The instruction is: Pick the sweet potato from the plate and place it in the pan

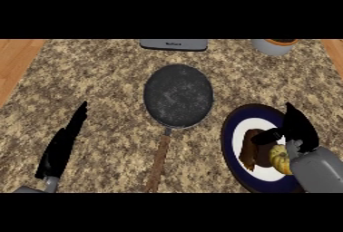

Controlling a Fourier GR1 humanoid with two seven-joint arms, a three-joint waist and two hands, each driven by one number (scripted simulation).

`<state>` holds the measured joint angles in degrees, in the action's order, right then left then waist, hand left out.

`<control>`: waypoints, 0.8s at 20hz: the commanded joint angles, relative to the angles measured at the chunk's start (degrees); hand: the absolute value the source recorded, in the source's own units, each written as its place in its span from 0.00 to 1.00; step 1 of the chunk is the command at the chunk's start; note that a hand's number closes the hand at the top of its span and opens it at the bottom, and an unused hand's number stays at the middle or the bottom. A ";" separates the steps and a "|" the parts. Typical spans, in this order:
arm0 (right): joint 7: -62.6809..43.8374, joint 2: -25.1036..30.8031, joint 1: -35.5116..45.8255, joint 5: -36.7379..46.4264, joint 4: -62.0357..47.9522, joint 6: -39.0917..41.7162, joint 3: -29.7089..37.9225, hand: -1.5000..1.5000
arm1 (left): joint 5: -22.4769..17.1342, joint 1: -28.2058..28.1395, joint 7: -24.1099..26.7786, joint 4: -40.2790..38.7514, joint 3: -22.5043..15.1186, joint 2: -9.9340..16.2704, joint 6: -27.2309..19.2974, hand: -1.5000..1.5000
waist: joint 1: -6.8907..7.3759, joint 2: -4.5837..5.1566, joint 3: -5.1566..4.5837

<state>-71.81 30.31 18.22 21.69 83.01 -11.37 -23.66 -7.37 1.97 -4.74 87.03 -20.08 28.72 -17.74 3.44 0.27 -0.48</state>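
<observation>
The right hand (299, 129) hangs open over the plate (231, 136), its thumb maybe touching the sweet potato (253, 147) there, and should close around it before lifting toward the pan (178, 94).

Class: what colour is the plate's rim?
Dark blue rim, white centre; head view.

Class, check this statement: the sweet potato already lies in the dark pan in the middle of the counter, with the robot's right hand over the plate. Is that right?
Not quite. The head view shows the pan holding nothing; the sweet potato is still on the plate, at the view's right. The rest stands: the pan is in the middle of the counter, and the right hand is over the plate.
</observation>
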 commanded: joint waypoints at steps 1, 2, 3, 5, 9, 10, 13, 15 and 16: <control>-13.42 -3.83 5.61 -2.49 -5.13 9.99 -0.73 0.00 | 1.02 1.09 -0.09 -1.09 -0.15 -1.19 -1.12 0.50 | -0.82 0.09 -0.03; -13.43 -4.51 6.52 -2.37 -7.45 10.06 -0.60 0.00 | 0.69 -0.60 -1.17 1.25 -0.68 0.02 -0.19 0.50 | 0.08 -0.17 0.06; -13.43 -4.56 8.71 -3.63 -9.00 11.59 0.38 0.00 | -0.59 0.30 -1.18 0.22 0.71 0.51 0.88 0.50 | -0.31 -0.02 0.05; -13.43 -7.32 8.80 -2.77 -11.67 10.72 -0.74 0.00 | 0.69 -0.25 -2.15 1.52 0.27 0.44 -0.65 0.50 | -0.71 -0.38 0.09; -13.42 -9.95 13.46 -2.36 -18.55 11.74 0.51 0.00 | 1.05 -0.92 -0.41 -0.63 -0.56 -1.75 -0.84 0.50 | -1.76 -0.21 0.16; -13.41 -9.96 13.30 -3.57 -17.83 13.74 0.91 0.00 | 0.20 -2.57 -1.08 1.64 0.96 0.00 -0.92 0.50 | -1.69 -0.76 0.12; -13.41 -12.82 15.94 -2.09 -23.92 13.23 0.95 0.00 | -0.74 -2.33 -0.42 1.47 2.48 0.99 0.24 0.50 | -1.46 -0.57 0.14; -13.41 -13.51 17.75 -1.90 -27.24 14.20 1.49 0.00 | 0.75 -1.93 0.54 -0.29 0.92 -1.32 -0.98 0.50 | -2.27 -0.39 0.11; -13.41 -15.00 17.14 -1.06 -29.04 13.77 0.53 0.00 | -0.27 -1.22 -1.66 0.90 2.25 0.26 -0.23 0.50 | -2.15 -0.48 0.16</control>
<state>-71.51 19.02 32.12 19.45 59.52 -1.01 -22.71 -7.01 0.37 -5.49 87.70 -18.91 28.44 -18.36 1.59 -0.24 -0.38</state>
